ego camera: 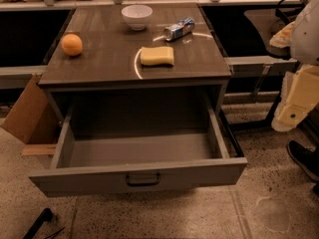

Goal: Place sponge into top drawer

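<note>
We saw the sponge (157, 56) loose on the worktop (99, 59), the top drawer (199, 172) open to receive it, and our tool (294, 106) off right, its grip open.

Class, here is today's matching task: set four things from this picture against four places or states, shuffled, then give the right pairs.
Things
1. pale yellow rectangular sponge
2. wide grey metal top drawer
3. round orange fruit
4. cream-coloured gripper

Places or states
A. near the left edge of the dark cabinet top
B. at the picture's right edge, off to the side of the cabinet
C. pulled open
D. middle of the cabinet top

Pairs: 1-D, 2-C, 3-A, 4-B
</note>
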You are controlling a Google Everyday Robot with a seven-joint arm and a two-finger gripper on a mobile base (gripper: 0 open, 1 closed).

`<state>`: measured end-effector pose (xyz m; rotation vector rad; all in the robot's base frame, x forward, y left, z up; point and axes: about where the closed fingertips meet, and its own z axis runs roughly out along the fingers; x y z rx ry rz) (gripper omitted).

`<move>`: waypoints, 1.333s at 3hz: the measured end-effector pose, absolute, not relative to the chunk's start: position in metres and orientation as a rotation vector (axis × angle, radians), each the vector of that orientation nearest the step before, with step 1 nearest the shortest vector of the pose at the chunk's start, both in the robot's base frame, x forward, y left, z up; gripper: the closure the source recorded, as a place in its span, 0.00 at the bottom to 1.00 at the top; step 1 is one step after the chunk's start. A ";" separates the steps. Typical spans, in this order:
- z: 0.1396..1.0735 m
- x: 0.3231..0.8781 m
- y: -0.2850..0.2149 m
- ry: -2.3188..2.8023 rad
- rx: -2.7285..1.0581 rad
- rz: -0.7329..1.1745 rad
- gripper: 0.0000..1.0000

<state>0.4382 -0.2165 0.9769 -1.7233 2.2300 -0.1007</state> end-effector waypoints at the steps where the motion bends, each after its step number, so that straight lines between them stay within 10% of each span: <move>1: 0.977 0.438 -0.216 2.229 -1.723 -0.100 0.00; 4: 0.954 0.547 -0.144 1.984 -1.669 0.214 0.00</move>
